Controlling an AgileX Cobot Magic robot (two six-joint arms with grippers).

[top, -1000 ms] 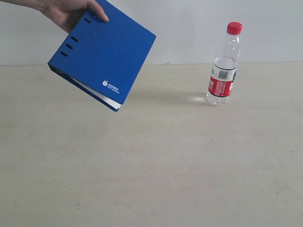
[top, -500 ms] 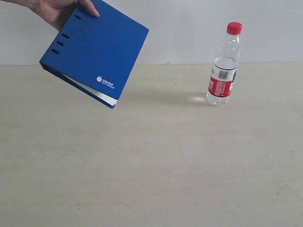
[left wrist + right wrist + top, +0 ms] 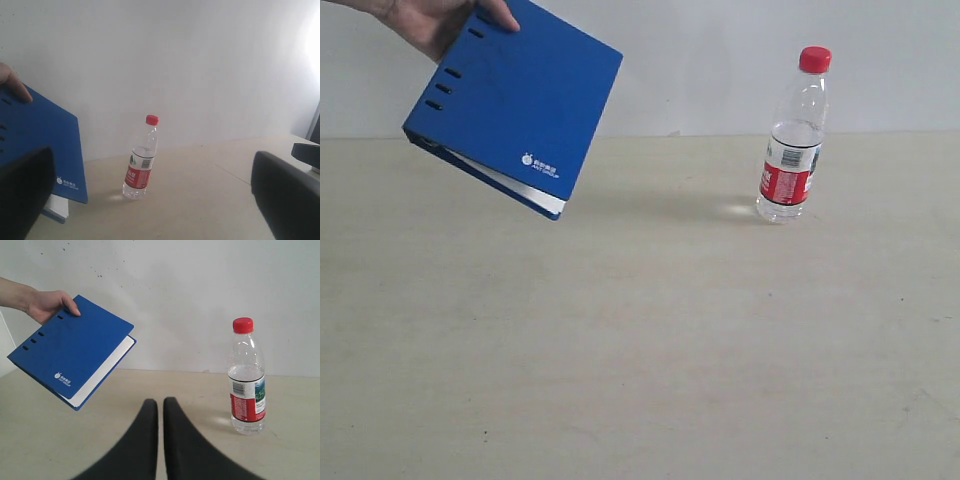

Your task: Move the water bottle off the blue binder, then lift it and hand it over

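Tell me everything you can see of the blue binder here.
The blue binder is flat, royal-blue and closed, with a small white logo near one corner, slots along the spine edge and white pages showing at its lower edge. It hangs tilted above the table, held at its top corner by a person's hand.

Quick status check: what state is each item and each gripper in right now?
water bottle: upright on the table, cap on, partly filled, nothing touching it.
blue binder: closed, tilted, held up in the air.
hand: gripping the binder's holed edge.
left gripper: open, empty.
right gripper: shut, empty.
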